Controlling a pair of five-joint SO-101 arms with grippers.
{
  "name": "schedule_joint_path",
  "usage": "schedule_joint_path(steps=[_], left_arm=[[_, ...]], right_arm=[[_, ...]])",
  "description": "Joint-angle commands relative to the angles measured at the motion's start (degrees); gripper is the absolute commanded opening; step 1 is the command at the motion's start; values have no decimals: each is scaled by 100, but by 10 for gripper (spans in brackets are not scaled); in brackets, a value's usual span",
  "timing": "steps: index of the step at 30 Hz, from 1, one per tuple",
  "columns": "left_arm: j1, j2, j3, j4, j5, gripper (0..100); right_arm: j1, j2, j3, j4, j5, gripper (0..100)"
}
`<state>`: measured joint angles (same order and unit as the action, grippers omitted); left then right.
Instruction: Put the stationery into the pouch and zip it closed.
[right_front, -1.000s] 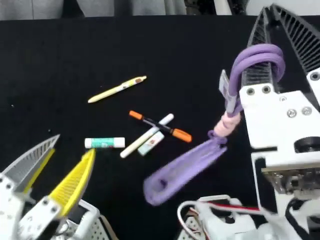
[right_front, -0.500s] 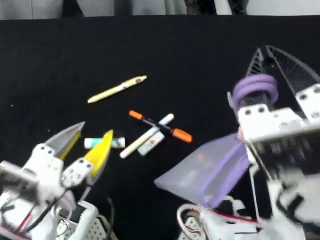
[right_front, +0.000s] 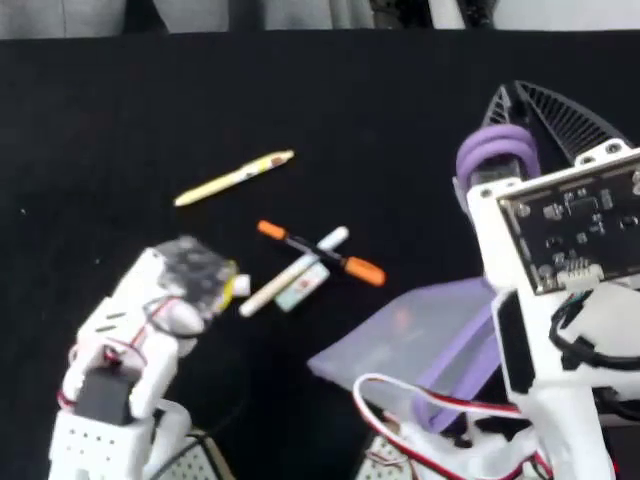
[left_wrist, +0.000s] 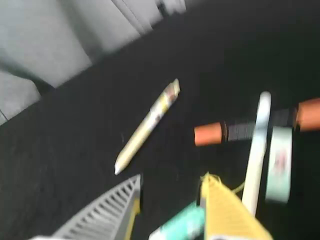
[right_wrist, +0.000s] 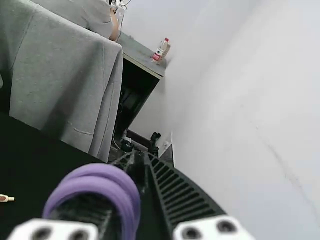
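Straddling glue stick (left_wrist: 180, 225), left end effector (left_wrist: 172, 177) gapes; right end effector (right_wrist: 137, 157) grips pouch (right_front: 420, 340) (labels unreadable).

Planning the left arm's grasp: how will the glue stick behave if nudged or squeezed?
The glue stick looks like a round tube lying on its side, so it probably rolls if nudged. It seems rigid and small, so it is likely light and safe to pinch with the open left end effector.
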<state>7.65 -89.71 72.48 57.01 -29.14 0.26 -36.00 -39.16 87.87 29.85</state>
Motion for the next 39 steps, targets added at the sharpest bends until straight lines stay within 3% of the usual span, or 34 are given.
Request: schedule_joint_path(steps=[1, 5, 9, 13, 18, 22, 25, 28, 32, 36, 39], left_arm=[[-75, -53, 514, -308, -2013, 195], [13, -44, 769, -316, -2593, 195], [57, -44, 919, -316, -2664, 195], [119, -44, 655, -308, -2057, 195], [523, 185, 382, -448, -1978, 195], [541, 1327, -145, -1433, -1398, 195], [611, 2804, -936, -1741, -1037, 195], [752, 4492, -1947, -1952, 26, 195], [637, 6409, -3345, -2040, 2637, 198], [382, 7648, -4303, -1978, 5275, 199], [374, 8088, -4699, -1697, 6347, 200]], right_arm=[[-281, 110, 277, -360, -149, 11], [-563, 119, 532, -369, -167, 11], [-633, 110, 585, -378, -536, 11], [-633, 84, 611, -343, -651, 11], [-633, 92, 611, -352, -967, 11], [-624, 110, 611, -325, -1231, 11], [-633, 127, 620, -343, -1389, 11], [-633, 127, 611, -360, -1380, 11], [-607, 110, 620, -316, -1371, 11], [-607, 92, 699, -316, -1363, 11], [-624, 110, 743, -334, -1169, 11]])
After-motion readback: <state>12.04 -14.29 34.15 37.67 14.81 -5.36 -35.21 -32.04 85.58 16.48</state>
